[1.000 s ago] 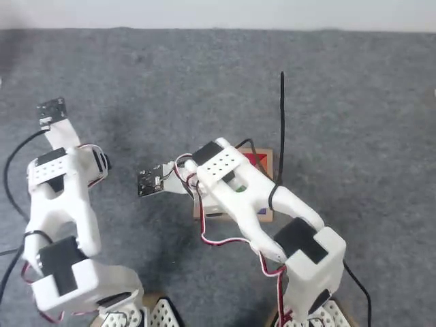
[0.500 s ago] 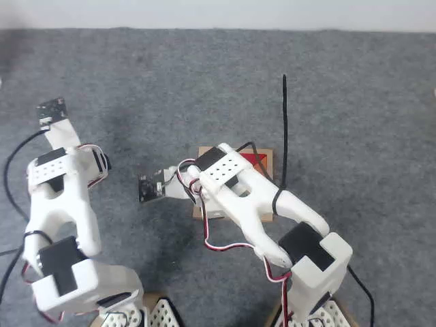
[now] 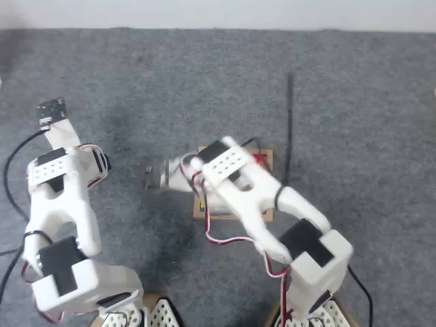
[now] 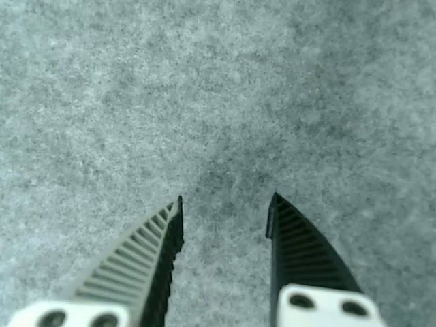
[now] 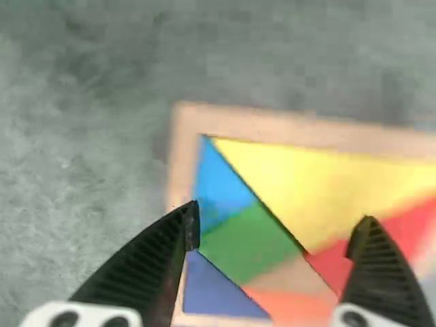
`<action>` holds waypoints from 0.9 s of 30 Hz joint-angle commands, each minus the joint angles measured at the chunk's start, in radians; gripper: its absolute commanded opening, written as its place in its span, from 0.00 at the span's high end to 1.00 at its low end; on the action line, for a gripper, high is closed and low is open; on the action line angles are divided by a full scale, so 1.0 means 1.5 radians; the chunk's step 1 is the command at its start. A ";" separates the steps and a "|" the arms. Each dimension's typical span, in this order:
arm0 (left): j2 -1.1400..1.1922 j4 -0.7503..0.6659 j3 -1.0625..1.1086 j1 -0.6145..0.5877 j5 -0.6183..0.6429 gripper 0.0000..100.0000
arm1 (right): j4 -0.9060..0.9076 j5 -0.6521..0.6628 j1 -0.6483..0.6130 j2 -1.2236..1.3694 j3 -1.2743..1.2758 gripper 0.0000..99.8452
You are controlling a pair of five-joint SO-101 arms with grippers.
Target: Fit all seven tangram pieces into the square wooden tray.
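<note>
The square wooden tray (image 5: 272, 126) lies on the grey carpet with coloured tangram pieces packed inside. A large yellow triangle (image 5: 320, 180) fills the upper part, and a blue triangle (image 5: 221, 191), a green piece (image 5: 248, 242), a dark blue triangle (image 5: 214, 289), a red piece (image 5: 402, 214) and an orange piece (image 5: 293, 303) sit around it. My right gripper (image 5: 276, 218) hovers open above the tray, with nothing between its fingers. From above, the right arm (image 3: 238, 177) covers most of the tray (image 3: 231, 216). My left gripper (image 4: 225, 201) stands open over bare carpet.
The left arm (image 3: 58, 184) stands at the left side, well apart from the tray. A black cable (image 3: 289, 129) rises from the right arm past the tray's far side. Grey carpet runs all around, up to a pale wall at the back.
The right arm has shifted a little over the tray, and its wrist and black cable have swung slightly to the right. The left arm has not moved.
</note>
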 commanded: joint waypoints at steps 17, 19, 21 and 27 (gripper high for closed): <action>-0.659 0.089 0.277 0.199 -0.109 0.80 | -0.050 -0.349 0.381 -0.655 0.313 0.99; -0.707 0.082 0.334 0.216 -0.122 0.80 | -0.119 -0.348 0.460 -0.706 0.429 0.99; -0.747 0.080 0.383 0.229 -0.131 0.80 | -0.173 -0.346 0.516 -0.757 0.540 0.99; -0.877 0.080 0.476 0.242 -0.134 0.80 | -0.221 -0.348 0.573 -0.935 0.775 0.99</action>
